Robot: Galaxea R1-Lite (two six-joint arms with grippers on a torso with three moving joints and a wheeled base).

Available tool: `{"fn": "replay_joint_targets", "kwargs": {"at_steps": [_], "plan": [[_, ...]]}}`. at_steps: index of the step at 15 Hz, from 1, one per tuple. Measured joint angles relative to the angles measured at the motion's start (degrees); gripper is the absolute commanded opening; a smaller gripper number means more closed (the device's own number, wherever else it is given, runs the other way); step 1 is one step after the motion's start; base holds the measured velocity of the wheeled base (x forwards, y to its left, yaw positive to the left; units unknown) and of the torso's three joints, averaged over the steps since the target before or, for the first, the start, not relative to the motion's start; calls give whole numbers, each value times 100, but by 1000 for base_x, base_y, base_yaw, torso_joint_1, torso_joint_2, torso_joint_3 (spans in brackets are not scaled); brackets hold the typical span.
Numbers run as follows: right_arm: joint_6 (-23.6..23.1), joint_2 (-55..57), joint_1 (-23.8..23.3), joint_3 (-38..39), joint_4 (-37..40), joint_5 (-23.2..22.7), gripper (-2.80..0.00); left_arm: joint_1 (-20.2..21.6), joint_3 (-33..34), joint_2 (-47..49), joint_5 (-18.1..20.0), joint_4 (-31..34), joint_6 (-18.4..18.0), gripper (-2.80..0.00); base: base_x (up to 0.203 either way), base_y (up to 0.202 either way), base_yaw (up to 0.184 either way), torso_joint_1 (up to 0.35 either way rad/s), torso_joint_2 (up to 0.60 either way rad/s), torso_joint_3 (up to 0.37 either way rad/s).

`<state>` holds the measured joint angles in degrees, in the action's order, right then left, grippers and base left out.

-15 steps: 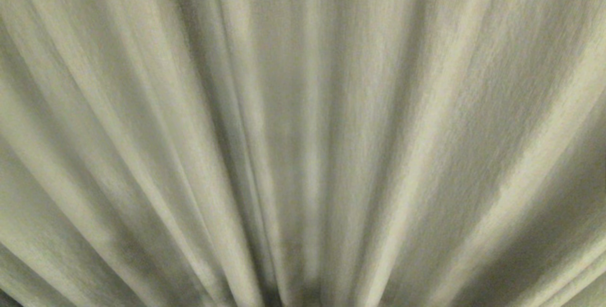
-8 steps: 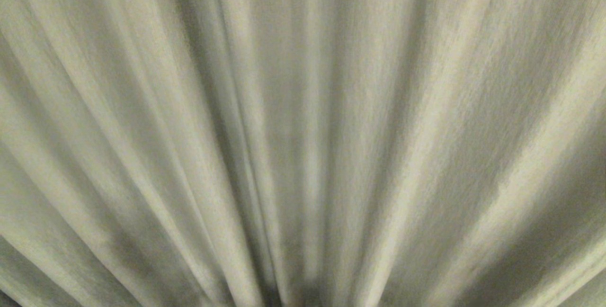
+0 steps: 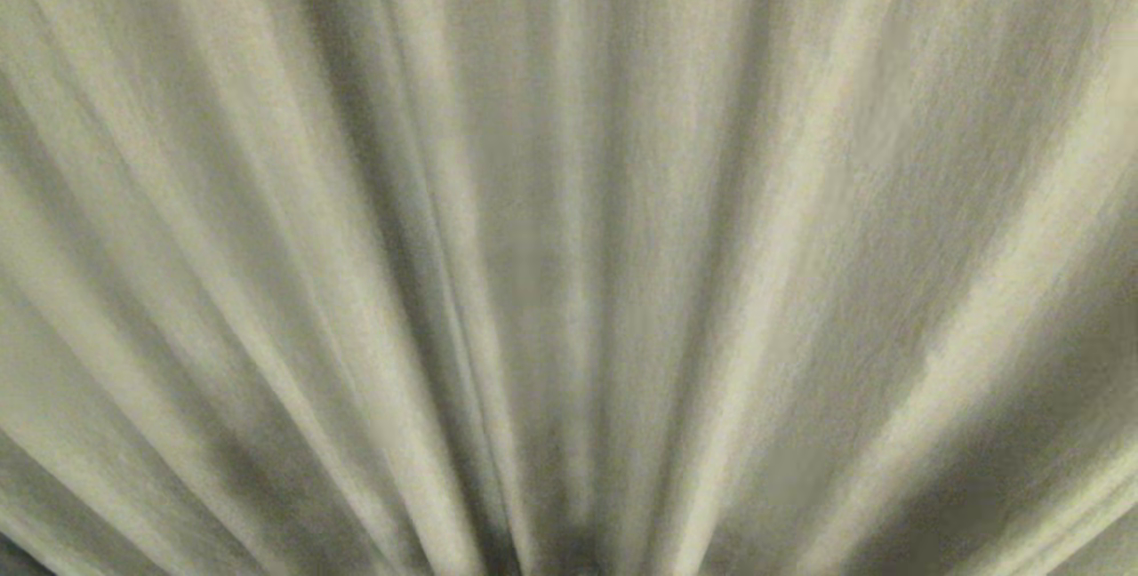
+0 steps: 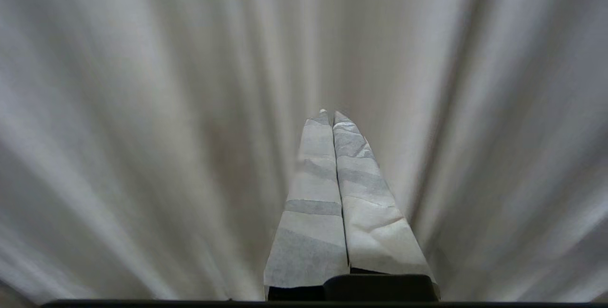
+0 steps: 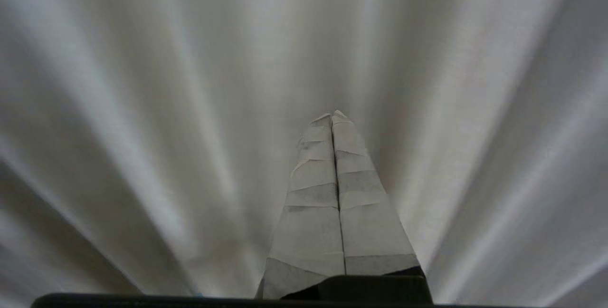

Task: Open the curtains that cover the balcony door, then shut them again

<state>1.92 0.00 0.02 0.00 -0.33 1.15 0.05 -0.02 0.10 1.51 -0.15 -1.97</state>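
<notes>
**Curtains fill every view; both grippers pressed together**

The curtains (image 3: pixel 569 256) take up the whole head view. Cream-beige pleats run from top to bottom and draw together toward the lower middle of the fabric, with darker shadow lying in the folds between them. A deep fold sits just left of the middle, and broad lighter ridges spread away to the right of it. Neither arm shows against the curtains in this view, and the door is hidden behind the cloth.

In the left wrist view the left gripper (image 4: pixel 331 117) points straight at the curtains (image 4: pixel 142 108). Its two fingers (image 4: pixel 311 203) are wrapped in pale creased tape and lie flat against each other along their whole length, with only a thin dark seam between them. Nothing is pinched there. The tips sit in front of a shaded fold; whether they touch the cloth cannot be told.

In the right wrist view the right gripper (image 5: pixel 334 117) faces the curtains (image 5: pixel 142 108) the same way. Its taped fingers (image 5: pixel 311 232) are also pressed together from base to tip and hold nothing. Lighter pleats fan out on either side of them, and contact between the tips and the fabric cannot be made out.
</notes>
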Motion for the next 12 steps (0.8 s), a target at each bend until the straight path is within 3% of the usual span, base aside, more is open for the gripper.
{"fn": "replay_joint_targets", "kwargs": {"at_steps": [12], "plan": [[-2,0,-2,0,2,-1,-280,-5,2,0,-4,1,5,-280,0,-191,2,2,3,2]]}}
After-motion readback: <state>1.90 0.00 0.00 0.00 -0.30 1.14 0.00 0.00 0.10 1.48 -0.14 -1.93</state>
